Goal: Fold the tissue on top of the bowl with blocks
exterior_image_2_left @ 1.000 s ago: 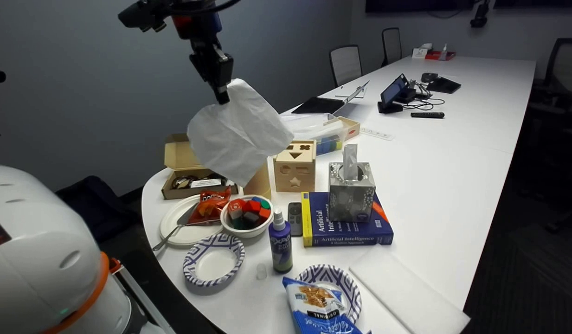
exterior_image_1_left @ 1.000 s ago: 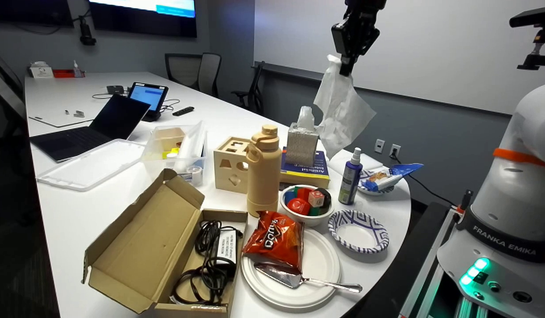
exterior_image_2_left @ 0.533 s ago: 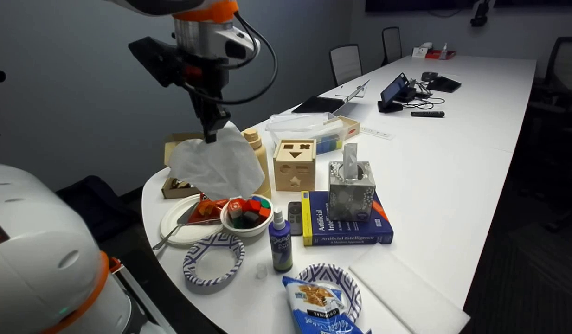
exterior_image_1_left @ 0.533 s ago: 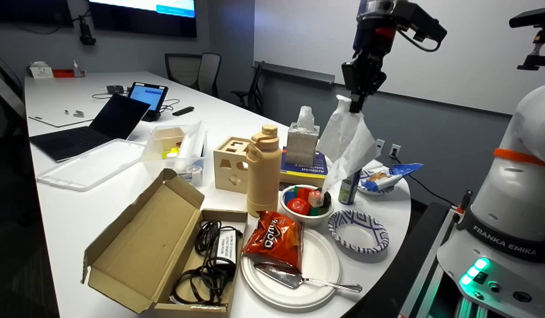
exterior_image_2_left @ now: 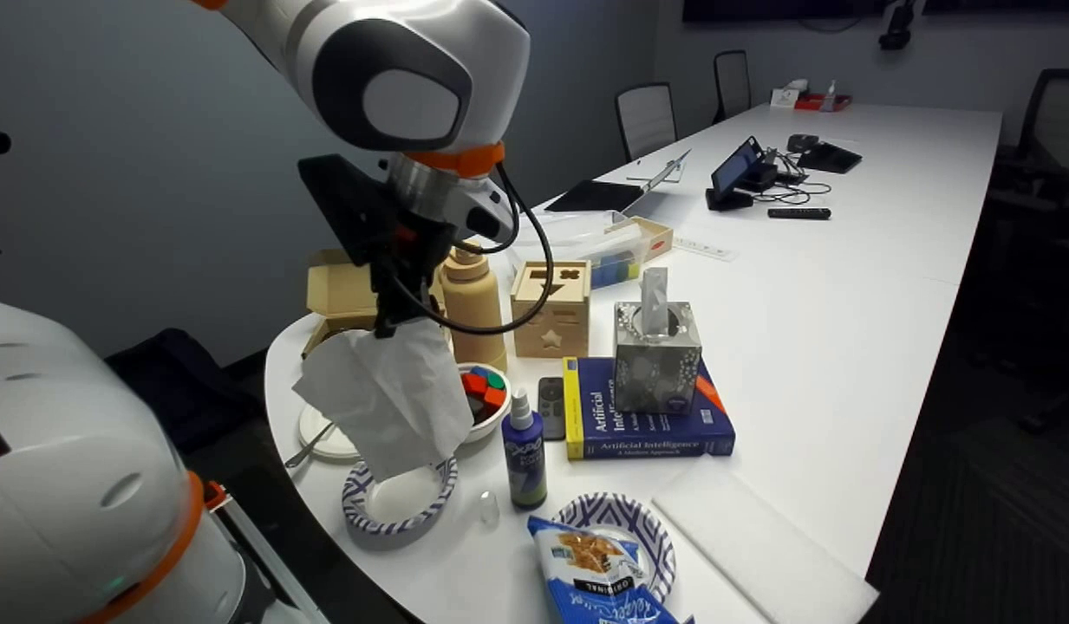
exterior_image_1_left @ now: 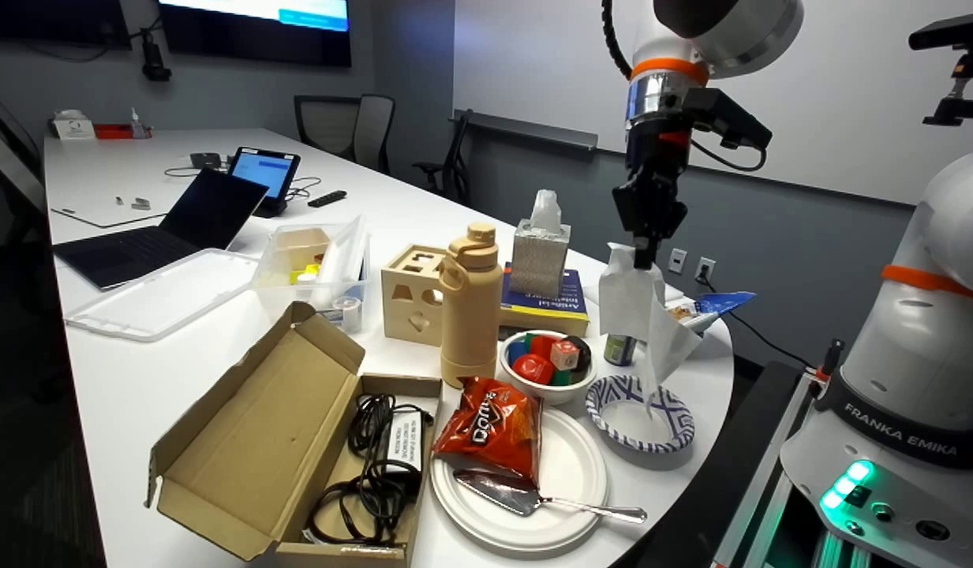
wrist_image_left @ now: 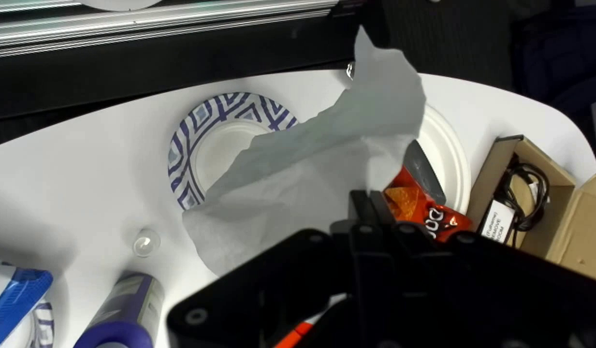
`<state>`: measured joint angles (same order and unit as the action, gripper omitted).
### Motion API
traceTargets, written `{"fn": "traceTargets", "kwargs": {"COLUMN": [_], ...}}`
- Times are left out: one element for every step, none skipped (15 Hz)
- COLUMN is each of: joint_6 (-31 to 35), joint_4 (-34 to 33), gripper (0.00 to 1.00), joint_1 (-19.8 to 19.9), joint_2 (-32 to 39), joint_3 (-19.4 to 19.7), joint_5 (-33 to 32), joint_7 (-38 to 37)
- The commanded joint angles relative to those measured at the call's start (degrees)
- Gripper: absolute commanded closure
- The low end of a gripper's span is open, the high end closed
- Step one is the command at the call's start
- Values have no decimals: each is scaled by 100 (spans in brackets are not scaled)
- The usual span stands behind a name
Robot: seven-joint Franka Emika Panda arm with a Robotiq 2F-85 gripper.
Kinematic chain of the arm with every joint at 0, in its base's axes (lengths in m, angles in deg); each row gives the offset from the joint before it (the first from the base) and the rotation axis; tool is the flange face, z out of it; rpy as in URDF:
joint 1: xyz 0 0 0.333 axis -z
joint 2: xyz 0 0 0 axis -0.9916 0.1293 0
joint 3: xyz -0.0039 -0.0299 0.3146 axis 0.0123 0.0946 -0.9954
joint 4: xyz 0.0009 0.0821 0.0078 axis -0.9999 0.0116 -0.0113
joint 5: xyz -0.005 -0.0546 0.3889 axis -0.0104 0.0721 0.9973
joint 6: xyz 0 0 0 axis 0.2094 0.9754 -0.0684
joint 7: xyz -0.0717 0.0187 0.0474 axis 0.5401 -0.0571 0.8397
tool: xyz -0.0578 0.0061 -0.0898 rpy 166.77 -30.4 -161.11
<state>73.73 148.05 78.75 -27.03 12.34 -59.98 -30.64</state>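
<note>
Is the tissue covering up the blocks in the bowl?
No, in an exterior view the red blocks in the bowl lie uncovered, while the tissue hangs from the fingers.

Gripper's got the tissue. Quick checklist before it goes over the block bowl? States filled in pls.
1. Gripper shut on the white tissue: ok.
2. White bowl upright, blocks inside: ok.
3. Tissue above the white bowl: not ok; it hangs off to the side, toward the purple-patterned paper bowl.
4. Tissue not touching that paper bowl: cannot tell; they overlap in all views.
5. Tissue clear of the Expo spray bottle: ok; a gap shows in the wrist view.
</note>
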Motion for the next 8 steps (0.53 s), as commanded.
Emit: {"fn": "traceTargets", "kwargs": {"joint_6": [256,437,650,817,931,1030,1088,1131], "joint_4": [-133,-133,-126,-118,-109,-103,-90,-73], "gripper": [100,100,100,100,100,100,100,100], "joint_1": [27,-2,-50,-96,-173,-222,-280,-322], "joint_2": [343,325,284,259,220,219,204,180], "joint_3": [-108,-128,-126,-94,-10,39,116,175], "joint_5": [262,341,486,676,974,1212,1511,1782], "joint_7": [409,515,660,828,1054,1242,1473,1676]}}
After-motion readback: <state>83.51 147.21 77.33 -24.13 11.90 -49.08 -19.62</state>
